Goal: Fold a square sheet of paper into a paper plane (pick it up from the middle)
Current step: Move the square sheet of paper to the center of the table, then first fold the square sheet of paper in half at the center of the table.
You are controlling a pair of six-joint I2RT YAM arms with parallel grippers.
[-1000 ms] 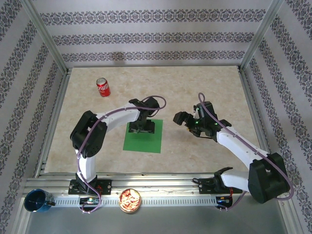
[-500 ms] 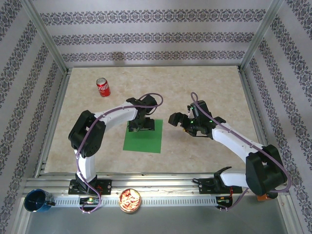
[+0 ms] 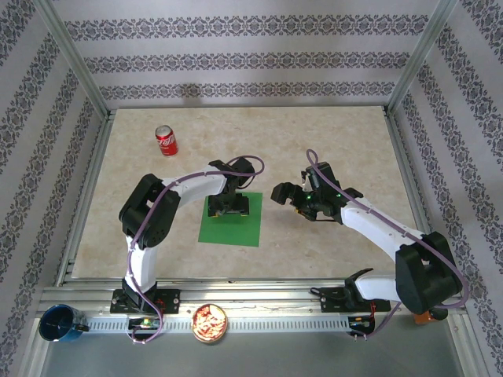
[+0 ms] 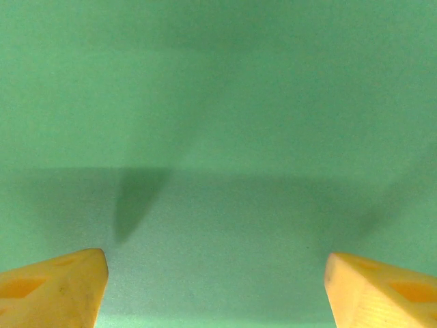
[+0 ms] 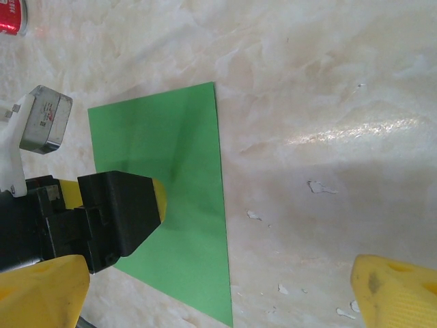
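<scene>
- Paper (image 3: 232,229): a green sheet lying flat and unfolded on the table, roughly mid-table and nearer the left arm.
- Left gripper (image 3: 226,206) sits low over the sheet's far half, jaws spread wide and holding nothing. Its wrist view shows only flat green between the tips; I cannot tell if they touch it.
- Right gripper (image 3: 284,192) hangs just off the sheet's right edge, also spread wide and empty.
- Risks, as I judge them:
  - Closing on thin, flat paper may skid the tips across without raising a ridge.
  - The sheet may get dragged or crumpled.
  - A pinch off the middle would skew the crease.
- Table (image 3: 338,141): smooth, glossy, marble-look, so little grip for the sheet.
- A red can (image 3: 166,140) stands well apart, far left.
- Patterned wallpaper (image 3: 236,55) behind a metal frame encloses the cell.
</scene>
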